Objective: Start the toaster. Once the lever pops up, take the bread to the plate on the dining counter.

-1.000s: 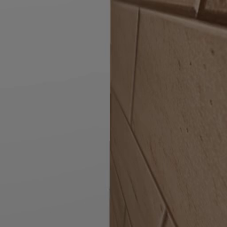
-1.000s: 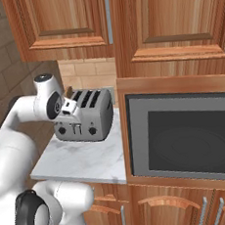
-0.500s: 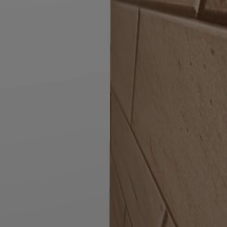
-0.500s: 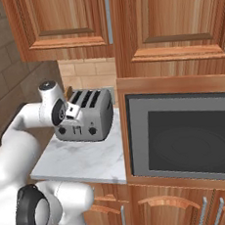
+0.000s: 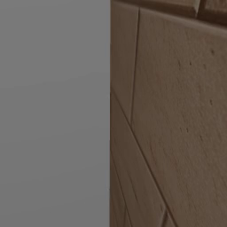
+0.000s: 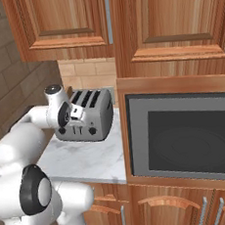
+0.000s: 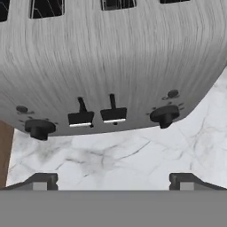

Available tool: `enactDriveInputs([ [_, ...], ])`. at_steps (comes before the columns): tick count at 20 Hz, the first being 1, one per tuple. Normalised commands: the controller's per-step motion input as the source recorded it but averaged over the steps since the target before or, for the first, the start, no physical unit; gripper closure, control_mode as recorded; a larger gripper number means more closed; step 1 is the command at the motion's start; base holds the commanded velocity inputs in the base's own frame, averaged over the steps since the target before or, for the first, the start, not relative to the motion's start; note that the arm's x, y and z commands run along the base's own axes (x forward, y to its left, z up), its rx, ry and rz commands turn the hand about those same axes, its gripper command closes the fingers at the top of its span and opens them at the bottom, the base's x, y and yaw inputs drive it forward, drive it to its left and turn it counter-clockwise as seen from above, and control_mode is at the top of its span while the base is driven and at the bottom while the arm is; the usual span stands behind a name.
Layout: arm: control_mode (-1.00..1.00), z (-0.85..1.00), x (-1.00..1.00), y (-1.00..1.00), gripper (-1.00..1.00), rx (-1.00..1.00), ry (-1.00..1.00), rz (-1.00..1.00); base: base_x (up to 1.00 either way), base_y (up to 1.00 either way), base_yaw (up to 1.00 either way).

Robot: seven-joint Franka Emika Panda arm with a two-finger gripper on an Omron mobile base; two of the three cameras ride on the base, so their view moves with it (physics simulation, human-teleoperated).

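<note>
Hand view: fingertips (image 7: 40, 181) wide apart at 7 and 5 o'clock, hand (image 7: 113, 181) gripping nothing, hovering over marbled worktop (image 7: 111, 159) just before toaster (image 7: 111, 57). Two levers (image 7: 97, 116) side by side low on its face, flanked by knobs (image 7: 165, 115). Right base view: toaster (image 6: 90, 117) at 10 o'clock on worktop (image 6: 87, 159), hand (image 6: 77, 114) against its front left; microwave (image 6: 186, 138) at 3 o'clock, wooden cabinets (image 6: 125, 24) above.

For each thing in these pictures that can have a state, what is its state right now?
toaster: upright on the marble counter; both levers sit high in their tracks
gripper: jaws open, just in front of the levers, touching nothing
microwave: door closed
upper cabinets: doors closed
</note>
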Motion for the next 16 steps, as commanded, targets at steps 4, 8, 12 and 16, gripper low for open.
enactDriveInputs([
  [4, -1.0, -0.08, 0.26, 0.0, -1.0, 0.0, -0.04, 0.0, 0.0, 0.0, 0.0],
  [8, -1.0, -0.06, 0.06, 0.0, -1.0, 0.0, -0.05, 0.0, 0.0, 0.0, 0.0],
  [12, -1.0, -0.11, 0.05, 0.0, -1.0, 0.0, -0.03, 0.0, 0.0, 0.0, 0.0],
  [16, -1.0, -0.13, 0.05, 0.0, -1.0, 0.0, -0.01, 0.0, 0.0, 0.0, 0.0],
])
